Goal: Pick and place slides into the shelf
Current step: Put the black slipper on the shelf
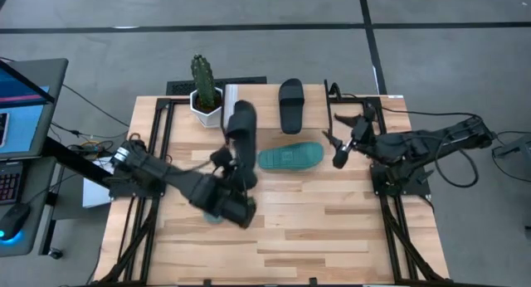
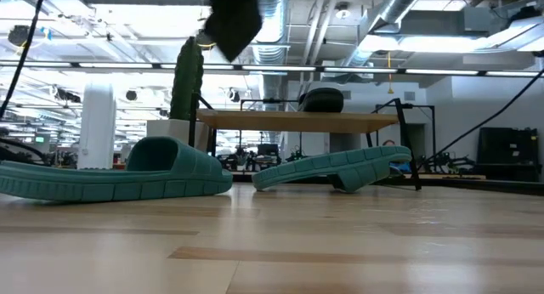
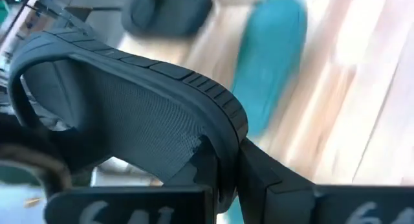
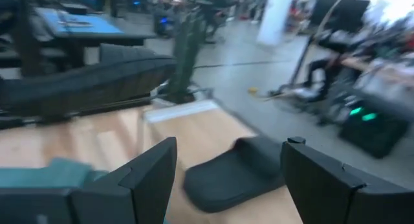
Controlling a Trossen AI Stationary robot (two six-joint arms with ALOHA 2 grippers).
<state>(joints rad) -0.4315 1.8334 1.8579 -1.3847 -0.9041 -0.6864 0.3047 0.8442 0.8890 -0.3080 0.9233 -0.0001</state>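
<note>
My left gripper [image 1: 238, 177] is shut on a black slide [image 1: 241, 125] and holds it in the air over the table's middle; in the low view this slide [image 2: 233, 19] shows near the top. A second black slide [image 1: 291, 104] lies on the shelf [image 2: 297, 121] at the far edge. One teal slide [image 1: 290, 157] rests sole-up mid-table, and another [image 1: 214, 214] lies partly hidden under the left arm. My right gripper [image 1: 338, 151] is open and hovers just right of the mid-table teal slide. My left gripper pinches the black slide's sole rim [image 3: 220, 143] between its two fingers, at the end away from the strap [image 3: 26, 68]. One finger [image 3: 278, 182] lies on the sole's outer face; the other lies on the footbed. The slide is lifted clear and juts past the fingers toward the far edge.
A cactus in a white pot [image 1: 203, 96] stands at the far left, beside the shelf. The shelf's black legs [image 2: 415, 149] reach down to the tabletop. A desk with a monitor [image 1: 21, 104] stands left of the table. Bare wood [image 1: 315, 229] stretches across the near half.
</note>
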